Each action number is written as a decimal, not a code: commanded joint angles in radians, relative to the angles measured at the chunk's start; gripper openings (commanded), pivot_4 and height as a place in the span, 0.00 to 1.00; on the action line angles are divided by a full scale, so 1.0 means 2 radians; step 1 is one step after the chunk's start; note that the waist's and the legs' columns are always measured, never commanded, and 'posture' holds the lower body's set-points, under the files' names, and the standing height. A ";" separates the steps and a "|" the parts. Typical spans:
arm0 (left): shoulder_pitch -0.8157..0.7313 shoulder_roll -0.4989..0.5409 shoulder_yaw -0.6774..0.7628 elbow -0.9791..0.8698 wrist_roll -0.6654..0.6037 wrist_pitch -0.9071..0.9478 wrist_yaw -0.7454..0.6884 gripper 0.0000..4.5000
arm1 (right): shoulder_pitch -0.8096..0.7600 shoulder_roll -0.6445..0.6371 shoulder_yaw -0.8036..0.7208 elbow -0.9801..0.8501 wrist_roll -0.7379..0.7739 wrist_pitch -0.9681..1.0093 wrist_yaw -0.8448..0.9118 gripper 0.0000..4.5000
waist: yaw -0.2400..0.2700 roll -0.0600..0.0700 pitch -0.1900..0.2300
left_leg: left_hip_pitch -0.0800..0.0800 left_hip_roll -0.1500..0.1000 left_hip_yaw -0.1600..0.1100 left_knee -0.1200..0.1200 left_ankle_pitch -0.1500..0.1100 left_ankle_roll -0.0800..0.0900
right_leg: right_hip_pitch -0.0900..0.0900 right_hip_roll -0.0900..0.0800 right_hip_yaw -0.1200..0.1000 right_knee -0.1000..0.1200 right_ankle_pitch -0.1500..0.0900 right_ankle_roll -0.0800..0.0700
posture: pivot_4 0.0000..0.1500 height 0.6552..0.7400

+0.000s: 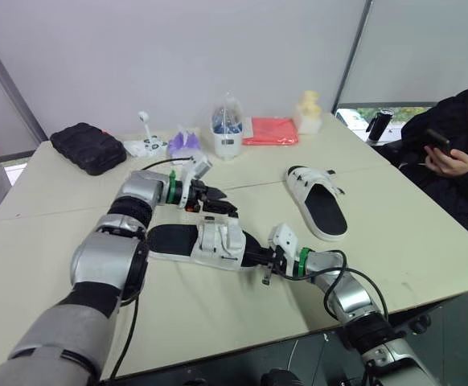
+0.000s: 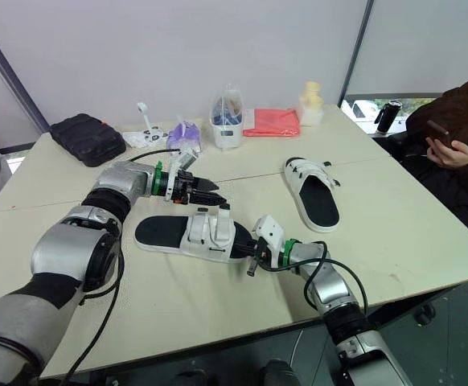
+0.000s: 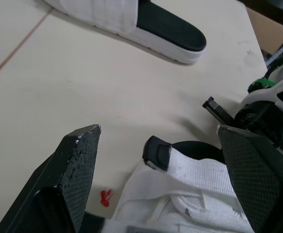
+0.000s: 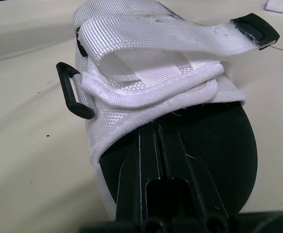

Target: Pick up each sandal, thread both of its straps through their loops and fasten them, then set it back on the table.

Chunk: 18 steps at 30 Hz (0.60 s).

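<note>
near sandal (image 1: 195,241): flat on table (image 1: 33,233), white straps up | left gripper (image 1: 222,206): just behind the straps, close above | right gripper (image 1: 258,256): touching its toe end | second sandal (image 1: 318,201): well apart, right, sole down | far edge: black pouch (image 1: 88,147), red cloth (image 1: 270,130) | right edge: person's hand (image 1: 449,163) holding phone (image 1: 437,141)

Reaches the left arm forward, elbow bent, wrist turned inward to the right; holds the left gripper (image 2: 212,193) low with fingers (image 3: 78,165) spread wide apart. Folds the right arm in across the front, pointing the right gripper (image 1: 258,256) leftward, fingers (image 4: 136,170) pressed together.
</note>
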 commanded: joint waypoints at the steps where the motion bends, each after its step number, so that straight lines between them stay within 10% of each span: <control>1: 0.003 -0.009 -0.007 -0.003 0.005 0.000 -0.005 0.88 | 0.013 0.006 0.019 0.011 -0.016 0.013 -0.001 0.00 | 0.000 0.000 0.000 | 0.000 0.000 0.000 0.000 0.000 0.000 | 0.000 0.000 0.000 0.000 0.000 0.000 | 1.00 1.00; 6: 0.012 -0.020 -0.022 0.000 0.021 -0.006 -0.002 0.88 | 0.014 0.006 0.019 0.010 -0.016 0.013 -0.004 0.00 | 0.000 0.000 0.000 | 0.000 0.000 0.000 0.000 0.000 0.000 | 0.000 0.000 0.000 0.000 0.000 0.000 | 1.00 1.00; 14: 0.011 -0.030 -0.011 0.000 0.012 0.003 0.004 0.01 | 0.016 0.007 0.018 0.007 -0.015 0.014 -0.009 0.00 | 0.000 0.000 0.000 | 0.000 0.000 0.000 0.000 0.000 0.000 | 0.000 0.000 0.000 0.000 0.000 0.000 | 1.00 1.00; 18: 0.009 -0.030 -0.003 -0.003 0.005 0.003 0.009 0.01 | 0.017 0.007 0.019 0.006 -0.015 0.014 -0.010 0.00 | 0.001 0.000 0.000 | 0.000 0.000 0.000 0.000 0.000 0.000 | 0.000 0.000 0.000 0.000 0.000 0.000 | 1.00 1.00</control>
